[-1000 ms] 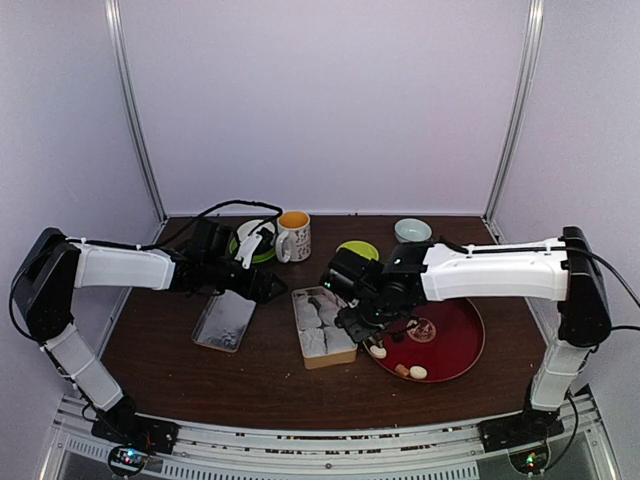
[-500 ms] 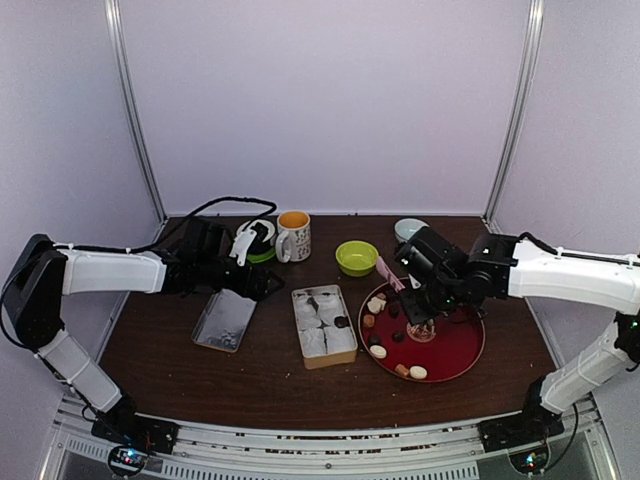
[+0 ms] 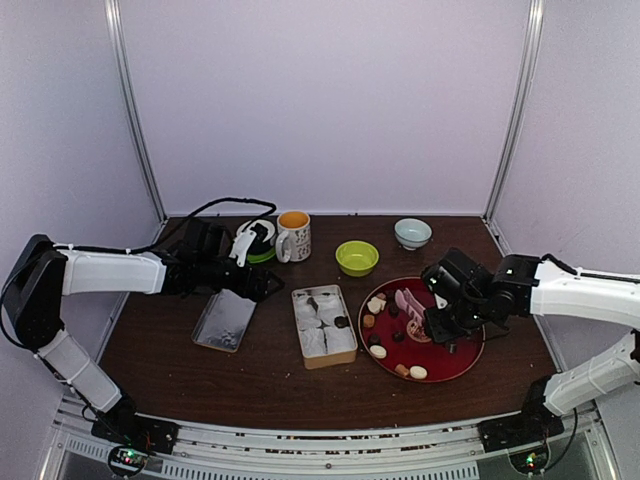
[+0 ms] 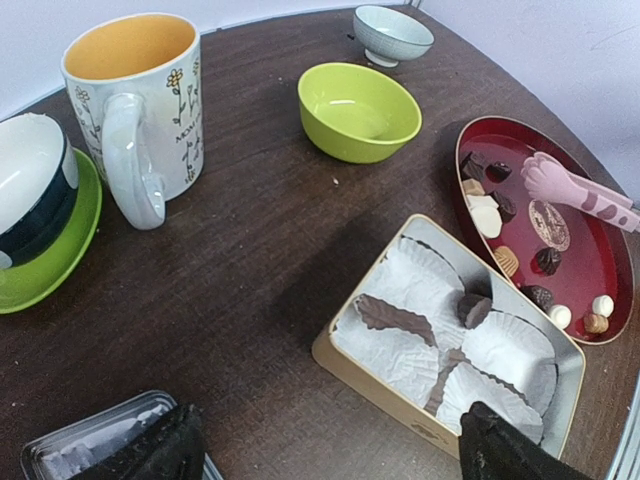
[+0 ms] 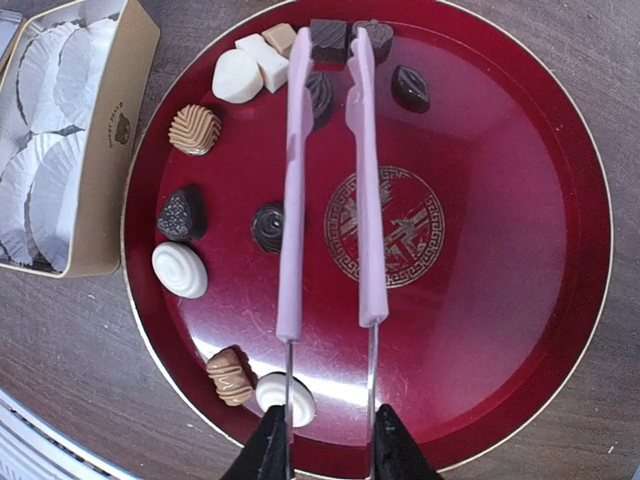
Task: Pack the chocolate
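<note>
While the right gripper [image 5: 328, 455] hangs over the red tray [image 5: 500, 250], it's clamped on the handles of the pink tongs [image 5: 292, 200]. The tong tips stand apart, poised over dark pieces at the tray's edge. Most of the chocolate [image 5: 187, 128] sits on that tray: dark, white and tan pieces, scattered mainly along the side nearest the tin [image 4: 380, 385]. One dark piece [image 4: 472, 308] rests in a paper cup inside the tin, just beside the tray. Over on the other side, the left gripper [image 4: 330, 425] has its fingers spread wide, nothing between them, above the worktop [image 4: 250, 280], with the mug [image 4: 135, 110] and green bowl [image 4: 360, 110] beyond.
</note>
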Action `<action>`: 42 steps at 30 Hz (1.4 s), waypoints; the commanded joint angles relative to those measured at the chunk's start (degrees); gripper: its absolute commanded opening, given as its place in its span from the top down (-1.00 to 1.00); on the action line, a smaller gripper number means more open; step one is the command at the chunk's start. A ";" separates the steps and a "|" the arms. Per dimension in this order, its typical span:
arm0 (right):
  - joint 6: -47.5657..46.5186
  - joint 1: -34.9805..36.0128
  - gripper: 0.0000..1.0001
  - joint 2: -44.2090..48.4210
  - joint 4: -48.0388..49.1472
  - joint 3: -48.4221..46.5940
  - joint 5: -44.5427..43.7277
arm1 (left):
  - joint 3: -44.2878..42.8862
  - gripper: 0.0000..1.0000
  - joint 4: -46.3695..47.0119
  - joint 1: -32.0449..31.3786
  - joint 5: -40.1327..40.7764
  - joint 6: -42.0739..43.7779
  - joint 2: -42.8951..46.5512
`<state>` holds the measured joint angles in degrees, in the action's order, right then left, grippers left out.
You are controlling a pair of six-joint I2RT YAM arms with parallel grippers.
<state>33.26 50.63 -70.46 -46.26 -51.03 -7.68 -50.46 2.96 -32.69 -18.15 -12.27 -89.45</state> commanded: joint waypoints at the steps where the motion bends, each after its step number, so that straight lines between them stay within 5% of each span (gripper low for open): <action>1: 1.33 -0.15 0.48 -1.45 3.10 0.17 0.87 | 0.45 -0.82 2.09 -0.03 0.40 0.76 1.84; 20: 1.13 -0.10 0.33 -6.27 4.12 -0.77 0.51 | 0.46 -0.82 1.65 -0.03 0.74 1.09 2.11; 42: 0.21 -0.08 0.57 -6.86 1.42 -4.35 -3.26 | 0.18 -0.80 1.19 -0.07 0.91 1.20 1.80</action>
<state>33.19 50.63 -80.20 -43.51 -53.34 -7.86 -50.46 2.90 -32.69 -17.74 -11.86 -88.68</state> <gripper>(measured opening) 0.218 0.902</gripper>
